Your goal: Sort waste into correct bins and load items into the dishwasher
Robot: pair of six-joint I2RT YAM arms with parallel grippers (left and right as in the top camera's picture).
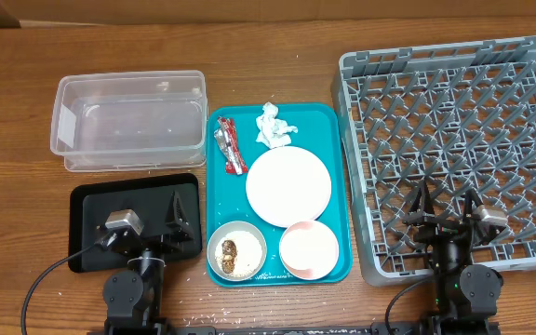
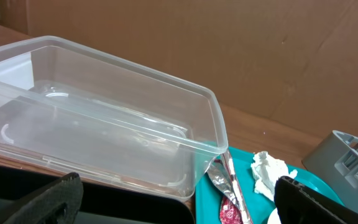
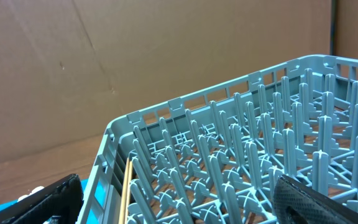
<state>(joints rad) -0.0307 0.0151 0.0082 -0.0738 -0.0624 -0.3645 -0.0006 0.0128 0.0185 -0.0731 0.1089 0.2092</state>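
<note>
On the teal tray, a crumpled white tissue (image 1: 274, 126) and a red-and-silver wrapper (image 1: 230, 147) lie at the far end. A large whitish plate (image 1: 288, 186) sits in the middle, with a pale pink bowl (image 1: 309, 249) and a small white bowl (image 1: 236, 251) holding brown scraps at the near end. The clear tub (image 1: 128, 121) and black tray (image 1: 87, 209) are on the left. The grey dish rack (image 1: 454, 140) is on the right. My left gripper (image 1: 170, 223) is open over the black tray. My right gripper (image 1: 445, 209) is open over the rack's near edge. No cup is in view.
The teal serving tray (image 1: 338, 186) lies between the bins and the rack. The left wrist view shows the tub (image 2: 104, 137), wrapper (image 2: 229, 193) and tissue (image 2: 267, 174). The right wrist view shows rack pegs (image 3: 241, 155) and a thin wooden stick (image 3: 126, 186). A cardboard wall stands behind.
</note>
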